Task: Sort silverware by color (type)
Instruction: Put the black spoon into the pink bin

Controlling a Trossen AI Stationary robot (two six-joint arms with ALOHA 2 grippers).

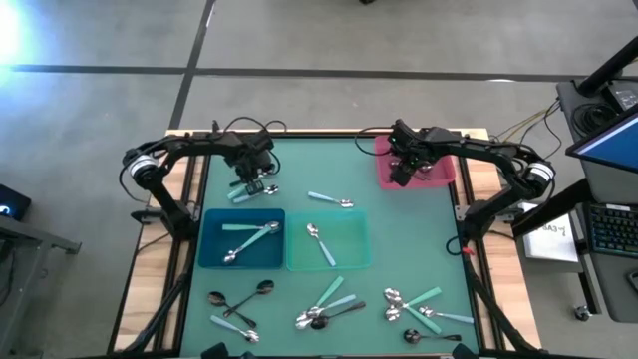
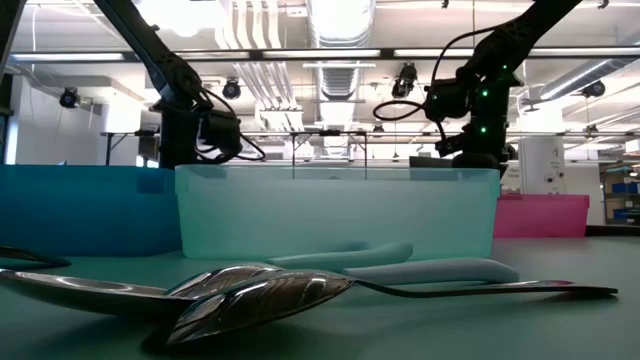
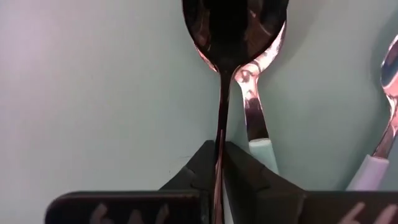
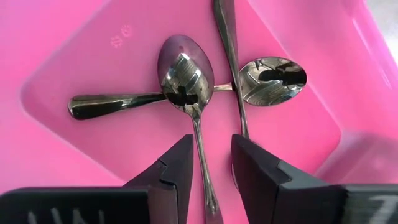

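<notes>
Spoons spread over a smooth green table mat [image 1: 399, 229], in a large hall with concrete floor and ceiling pipes.

The left gripper [image 3: 221, 163] is low over the mat behind the blue bin [image 1: 239, 239], its dark fingers pressed together on the thin handle of a shiny dark spoon [image 3: 233, 25]; a teal-handled spoon [image 3: 256, 118] lies just beside it. The right gripper [image 4: 211, 155] hangs over the glossy pink bin [image 4: 74, 56], its jaws apart and holding nothing; dark spoons [image 4: 186, 78] lie crossed in this bin. The teal bin [image 1: 349, 244] holds one teal-handled piece. More spoons [image 1: 329, 304], silver, teal-handled and blackish, lie in loose groups along the near edge.
</notes>
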